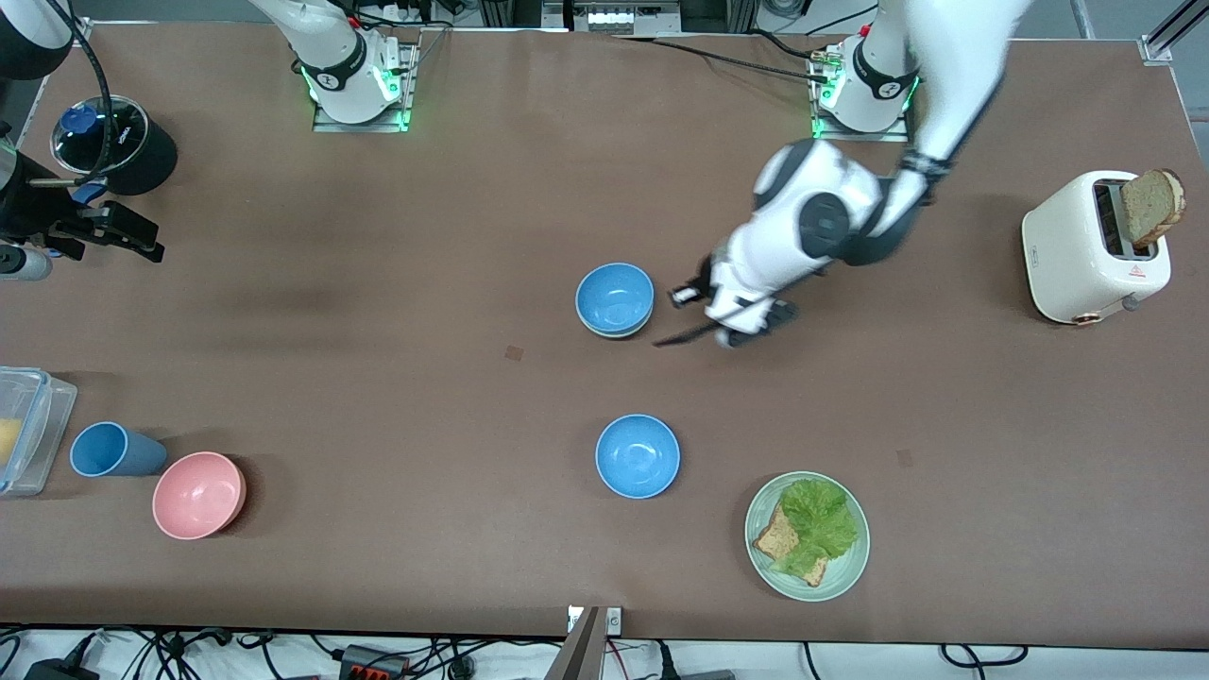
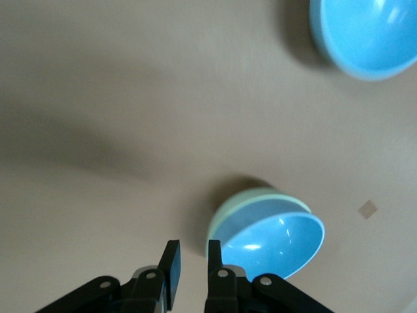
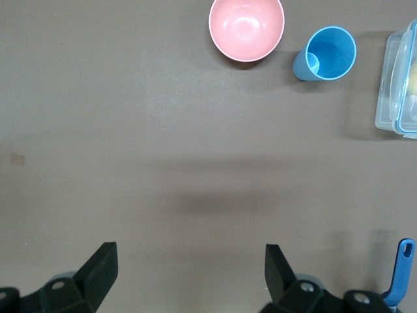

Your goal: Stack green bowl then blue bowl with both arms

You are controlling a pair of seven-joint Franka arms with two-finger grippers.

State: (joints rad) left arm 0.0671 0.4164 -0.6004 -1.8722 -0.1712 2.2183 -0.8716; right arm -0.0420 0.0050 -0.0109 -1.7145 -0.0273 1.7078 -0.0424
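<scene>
One blue bowl (image 1: 615, 297) sits nested in the green bowl (image 1: 619, 333), of which only a pale rim shows, at the table's middle. In the left wrist view the nested blue bowl (image 2: 277, 241) lies in the green bowl (image 2: 240, 207). My left gripper (image 1: 694, 308) hangs just beside this stack, toward the left arm's end. Its fingers (image 2: 172, 263) stand a narrow gap apart with nothing between them. A second blue bowl (image 1: 638, 455) stands alone nearer the front camera and also shows in the left wrist view (image 2: 365, 36). My right gripper (image 1: 123, 231) waits wide open (image 3: 191, 261) over bare table at the right arm's end.
A pale green plate (image 1: 845, 567) with lettuce and toast lies near the front edge. A white toaster (image 1: 1086, 250) holds a bread slice at the left arm's end. A pink bowl (image 1: 198, 494), a blue cup (image 1: 109, 450), a clear box (image 1: 24, 430) and a black pot (image 1: 118, 146) stand at the right arm's end.
</scene>
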